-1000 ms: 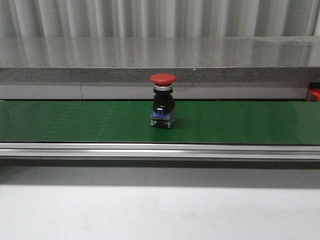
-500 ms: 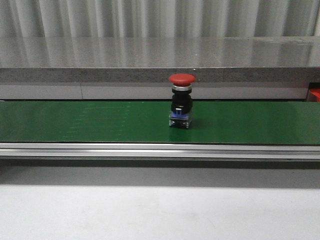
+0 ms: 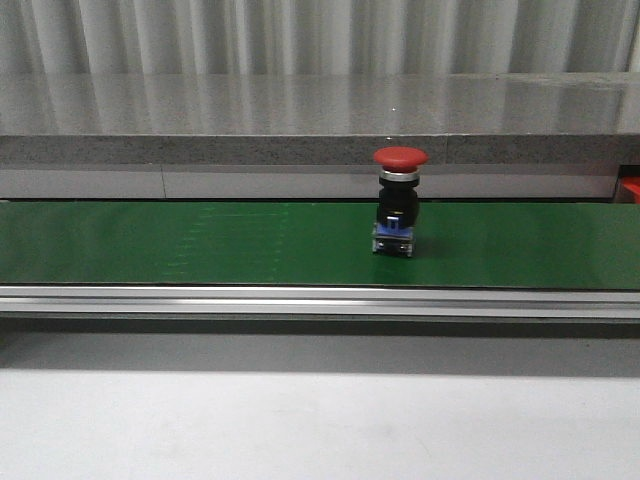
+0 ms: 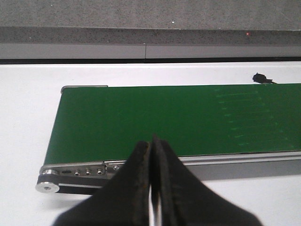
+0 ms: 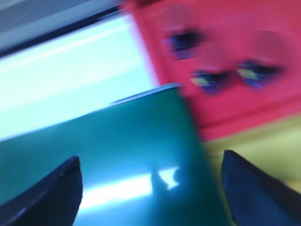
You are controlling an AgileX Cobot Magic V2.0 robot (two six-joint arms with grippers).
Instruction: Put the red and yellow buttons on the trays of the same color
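We see the red mushroom-capped push button with black body and blue base (image 3: 399, 205) upright on the matte green conveyor belt (image 3: 200, 245), right of its middle, nearer its near edge. Top-heavy, it could tip if nudged off-centre. Our right gripper (image 5: 150, 188), jaws wide, hangs near the red plastic tray (image 5: 244, 56) with dark blurred shapes inside; our left gripper (image 4: 153, 188) is pressed together.

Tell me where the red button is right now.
Front view: the red button stands upright on the green belt, right of centre, before the grey ledge.
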